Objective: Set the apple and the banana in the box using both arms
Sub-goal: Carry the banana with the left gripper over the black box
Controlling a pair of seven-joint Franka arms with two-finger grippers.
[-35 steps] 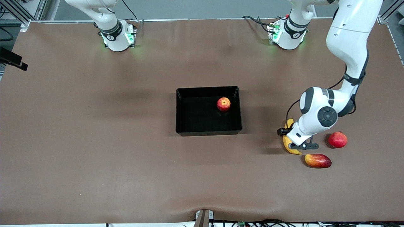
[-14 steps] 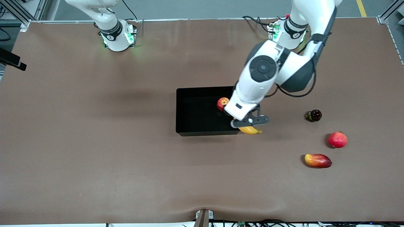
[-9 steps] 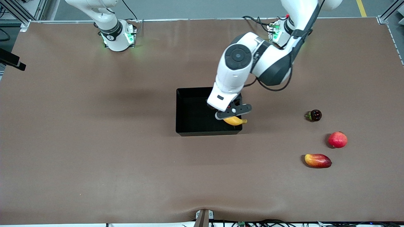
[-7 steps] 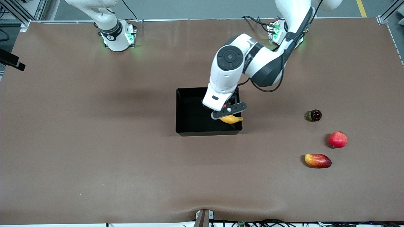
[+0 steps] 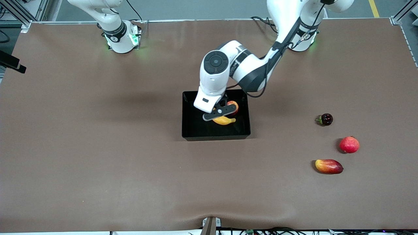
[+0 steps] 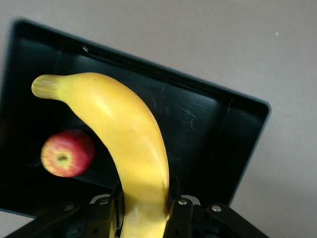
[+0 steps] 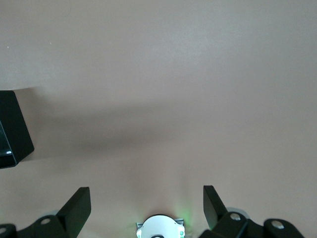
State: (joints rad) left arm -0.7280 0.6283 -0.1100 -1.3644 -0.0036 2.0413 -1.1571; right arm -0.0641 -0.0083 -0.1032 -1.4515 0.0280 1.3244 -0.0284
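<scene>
Banana [image 5: 224, 121] hangs over the box [image 5: 189, 130], clamped in the left pincer [image 5: 219, 114]; the apple [image 5: 234, 106] already lies inside. Released from this height, it may strike the apple or bounce out. Right pincer [image 7: 147, 206] waits, spread wide.

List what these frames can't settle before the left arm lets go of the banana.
- Banana: front view, the left gripper covers part of it; its height above the box floor is unreadable.
- Apple: front view, partly hidden by that gripper.
- Left wrist view: the banana's gripped end is cut off by the frame edge.
- Right gripper: partly out of the front view; the right wrist view shows open fingers above bare table.
- Small dark fruit: too small to identify.
</scene>
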